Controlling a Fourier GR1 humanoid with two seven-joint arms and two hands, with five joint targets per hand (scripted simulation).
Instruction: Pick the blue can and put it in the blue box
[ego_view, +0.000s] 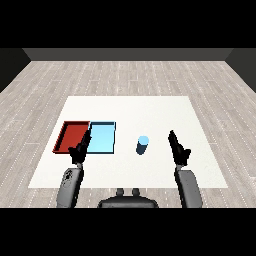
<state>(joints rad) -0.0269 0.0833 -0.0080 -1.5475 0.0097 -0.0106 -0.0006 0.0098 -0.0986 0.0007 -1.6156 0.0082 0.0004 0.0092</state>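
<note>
Red tray (71, 136) at far left of white table (150, 110), touching light blue tray (103, 137) on its 3 o'clock side. Left hand (80, 150) over near edges of both trays, fingers straight, pointing to 1 o'clock, holding nothing. Blue can (142, 145) upright on table, near blue tray at its 3 o'clock, not inside. Right hand (178, 148) near can at its 3 o'clock, apart from it, fingers straight, pointing to 11 o'clock, holding nothing.

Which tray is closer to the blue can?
The light blue tray. It lies right beside the blue can, while the red tray sits on its far side.
</note>
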